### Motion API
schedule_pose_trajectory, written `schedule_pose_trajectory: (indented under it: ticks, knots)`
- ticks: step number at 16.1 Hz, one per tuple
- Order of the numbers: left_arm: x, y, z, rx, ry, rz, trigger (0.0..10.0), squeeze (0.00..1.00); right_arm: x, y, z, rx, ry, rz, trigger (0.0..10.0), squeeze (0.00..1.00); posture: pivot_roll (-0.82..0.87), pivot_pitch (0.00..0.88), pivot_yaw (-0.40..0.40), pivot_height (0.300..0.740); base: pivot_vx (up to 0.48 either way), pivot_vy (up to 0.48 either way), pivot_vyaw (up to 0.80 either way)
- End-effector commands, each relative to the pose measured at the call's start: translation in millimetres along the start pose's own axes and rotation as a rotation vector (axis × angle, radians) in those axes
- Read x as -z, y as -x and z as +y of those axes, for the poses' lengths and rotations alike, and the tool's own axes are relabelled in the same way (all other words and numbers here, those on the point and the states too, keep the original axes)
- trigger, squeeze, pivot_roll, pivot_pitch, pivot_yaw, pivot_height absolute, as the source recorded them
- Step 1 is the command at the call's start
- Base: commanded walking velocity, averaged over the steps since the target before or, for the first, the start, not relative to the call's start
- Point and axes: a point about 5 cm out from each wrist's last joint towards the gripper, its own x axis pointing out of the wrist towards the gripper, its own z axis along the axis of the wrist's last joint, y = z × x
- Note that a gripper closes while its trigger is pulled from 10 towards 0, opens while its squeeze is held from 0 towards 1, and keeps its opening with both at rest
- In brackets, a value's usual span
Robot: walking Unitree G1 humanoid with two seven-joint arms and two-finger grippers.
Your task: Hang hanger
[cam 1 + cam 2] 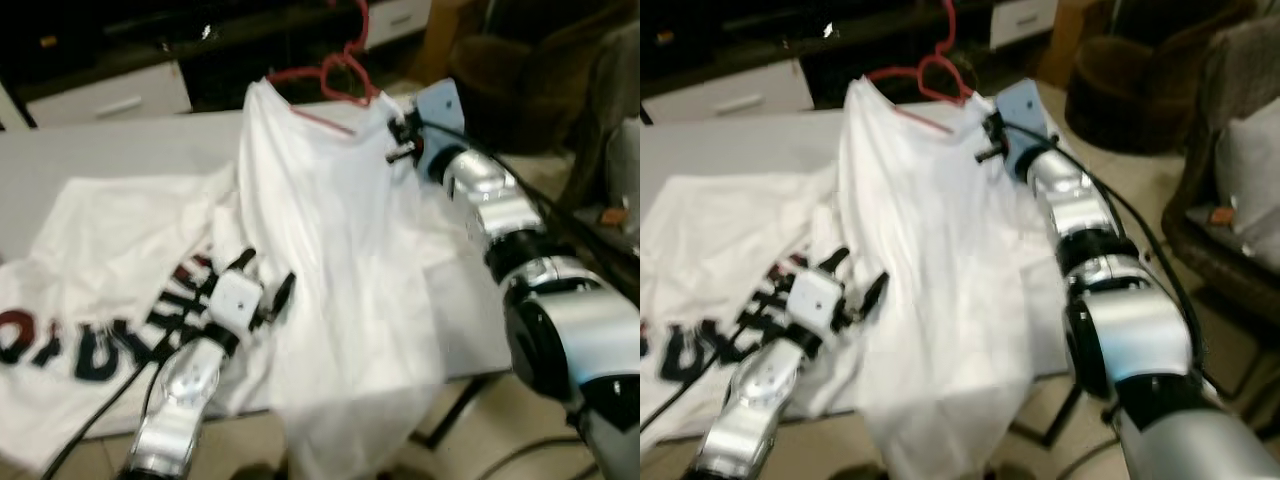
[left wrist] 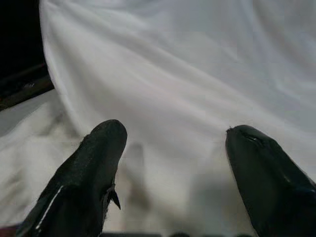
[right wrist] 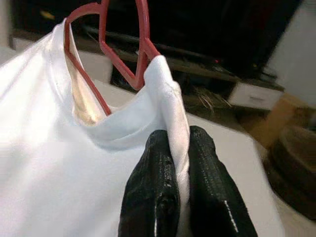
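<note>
A red hanger carries a plain white shirt, which is lifted above the white table and drapes down past its front edge. My right gripper is shut on the shirt's shoulder by the collar, seen up close in the right wrist view as fingers pinching the white fabric just below the hanger's hook. My left gripper is open near the table's front, beside the hanging shirt's lower left, with white cloth before its fingertips.
A second white shirt with dark and red lettering lies spread on the table's left half. A dark cabinet with white drawers stands behind the table. A brown armchair is at the right, and cables trail off my arms.
</note>
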Motion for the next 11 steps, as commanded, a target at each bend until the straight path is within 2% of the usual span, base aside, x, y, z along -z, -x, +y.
schedule_pose_trajectory:
  ticks: [1,8,11]
  knots:
    - [-1,-0.1,0.2,0.012,-0.015,0.001,10.0,0.00,-14,-2.2,-3.5,0.021,-0.011,-0.055,10.0,0.00,0.03,0.000,0.022,0.736,0.379,0.000,0.00]
    - [0,0.2,-0.8,0.007,-0.010,0.008,10.0,0.00,-3,2.3,0.9,0.003,-0.039,-0.073,10.0,0.00,0.03,0.000,0.022,0.736,0.361,0.000,0.00]
    - [0,-1.2,-1.0,0.005,0.010,0.006,10.0,0.00,3,7.6,8.2,-0.059,-0.070,-0.127,10.0,0.00,0.03,0.000,0.024,0.736,0.000,0.000,0.00]
